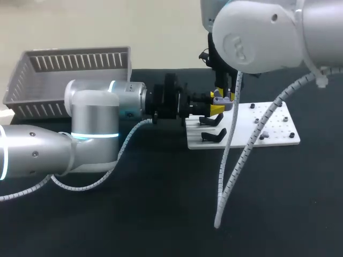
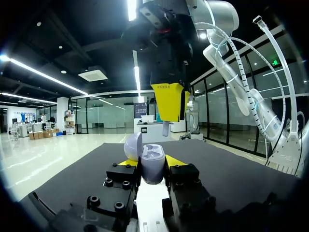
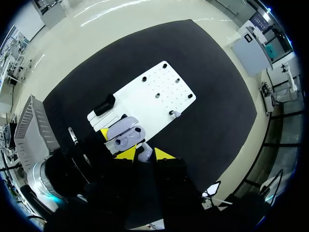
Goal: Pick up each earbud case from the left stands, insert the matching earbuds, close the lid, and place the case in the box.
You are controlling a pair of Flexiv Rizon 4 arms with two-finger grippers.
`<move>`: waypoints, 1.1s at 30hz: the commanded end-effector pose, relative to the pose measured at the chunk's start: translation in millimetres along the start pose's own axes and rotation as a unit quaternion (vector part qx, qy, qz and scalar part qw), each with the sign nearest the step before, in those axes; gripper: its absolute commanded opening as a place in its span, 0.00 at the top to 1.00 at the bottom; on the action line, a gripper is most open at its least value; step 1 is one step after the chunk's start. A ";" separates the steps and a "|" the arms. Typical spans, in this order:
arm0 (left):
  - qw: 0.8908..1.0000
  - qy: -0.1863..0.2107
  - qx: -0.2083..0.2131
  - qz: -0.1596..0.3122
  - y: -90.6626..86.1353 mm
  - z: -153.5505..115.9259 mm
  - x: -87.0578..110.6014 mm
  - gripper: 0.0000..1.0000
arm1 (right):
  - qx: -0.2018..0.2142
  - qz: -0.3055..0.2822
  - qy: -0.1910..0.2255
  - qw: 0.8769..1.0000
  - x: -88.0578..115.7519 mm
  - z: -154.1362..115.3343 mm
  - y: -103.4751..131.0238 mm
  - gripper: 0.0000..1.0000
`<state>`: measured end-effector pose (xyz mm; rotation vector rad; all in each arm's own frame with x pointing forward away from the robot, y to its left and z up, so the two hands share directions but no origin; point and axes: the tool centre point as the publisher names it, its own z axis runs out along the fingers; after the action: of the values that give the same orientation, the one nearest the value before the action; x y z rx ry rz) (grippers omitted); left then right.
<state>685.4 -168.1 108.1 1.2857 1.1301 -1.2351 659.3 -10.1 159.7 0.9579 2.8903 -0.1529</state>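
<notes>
A pale lavender earbud case (image 2: 152, 162) with its lid (image 2: 133, 145) standing open is held upright over the white stand board (image 1: 268, 126); my left gripper (image 2: 152, 165) is shut on it from both sides. Straight above the open case hangs my right gripper (image 2: 169, 104), shut on a small pale earbud (image 3: 145, 153) between its yellow tips. In the right wrist view the open case (image 3: 124, 135) lies just ahead of my right gripper (image 3: 145, 154). Another earbud (image 3: 175, 114) sits on the board (image 3: 154, 94).
Two black stands (image 1: 213, 134) sit at the board's left end, under the grippers. A grey slatted basket (image 1: 69, 75) stands at the table's far left. My right arm's white cable loom (image 1: 236, 171) hangs down over the table's middle.
</notes>
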 end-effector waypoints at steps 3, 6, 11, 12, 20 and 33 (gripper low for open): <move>1.000 -0.001 -0.002 0.001 -0.7 0.1 0.9 1.00 | 0.009 0.001 0.005 1.000 -6.3 3.7 6.5 1.00; 1.000 -0.001 -0.002 0.001 -0.7 0.1 0.9 1.00 | 0.011 0.000 0.009 1.000 -6.4 5.8 8.8 1.00; 1.000 -0.001 -0.002 0.001 -0.7 0.1 0.9 1.00 | 0.012 -0.005 0.011 1.000 -7.8 7.8 11.9 1.00; 1.000 -0.001 -0.002 0.001 -0.7 0.1 0.9 1.00 | 0.011 -0.006 0.012 1.000 -8.2 8.1 12.2 1.00; 1.000 -0.001 -0.002 0.001 -0.7 0.1 0.9 1.00 | 0.016 -0.003 0.014 1.000 -13.0 11.8 11.3 1.00; 1.000 -0.001 -0.002 0.001 -0.7 0.1 0.9 1.00 | 0.022 -0.002 0.017 1.000 -19.1 17.5 11.9 1.00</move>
<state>685.4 -168.1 108.1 1.2857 1.1301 -1.2351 679.8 -14.4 145.2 0.9701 2.9275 -0.1964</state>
